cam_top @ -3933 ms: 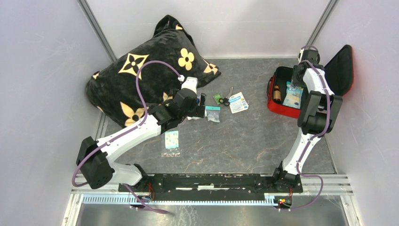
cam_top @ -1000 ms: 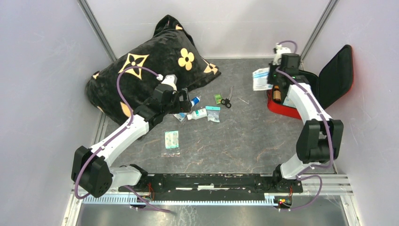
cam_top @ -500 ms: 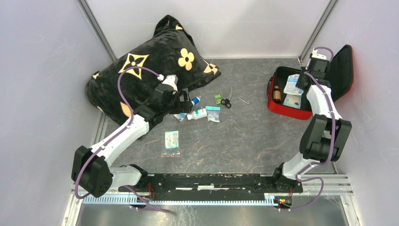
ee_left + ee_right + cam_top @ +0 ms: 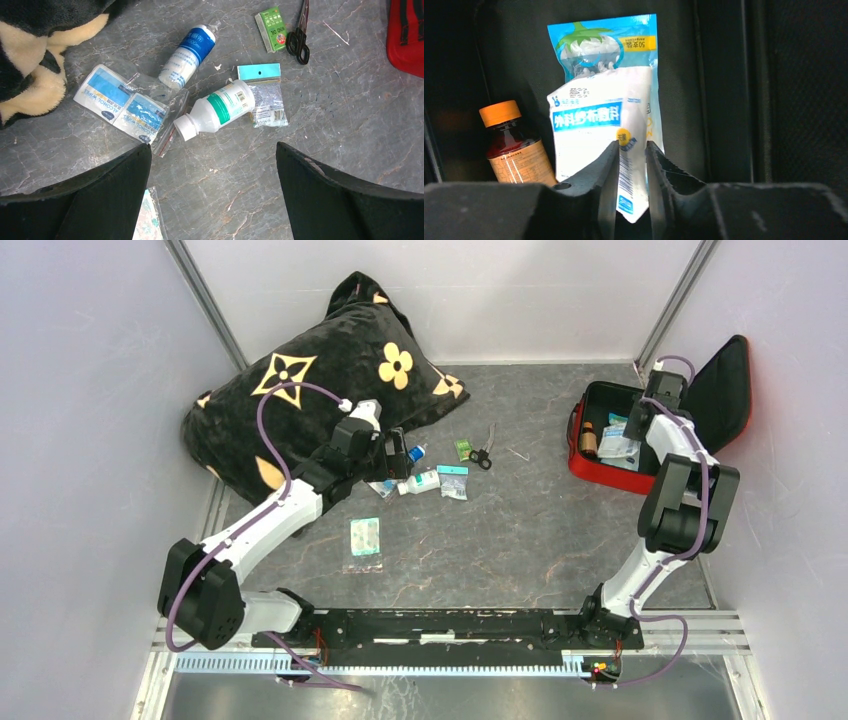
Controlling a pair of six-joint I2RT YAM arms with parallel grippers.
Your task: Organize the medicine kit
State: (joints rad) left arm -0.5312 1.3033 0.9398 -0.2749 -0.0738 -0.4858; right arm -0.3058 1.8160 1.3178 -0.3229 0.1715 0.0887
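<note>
Black pillow (image 4: 310, 390) lying upper left. Red medicine kit (image 4: 592, 472) sitting open, right side of surface (image 4: 520, 530). Left claw (image 4: 212, 150) hovering wide open over white bottle (image 4: 217, 109). Right claw (image 4: 632, 150) sitting in kit, fingers straddling white packet (image 4: 594, 135); can't tell if it's gripping.

I read "ALCOHOL WIPE" on the wipe packets (image 4: 117, 102) and "50" on the blue pouch (image 4: 594, 45). I cannot make out the other print.
</note>
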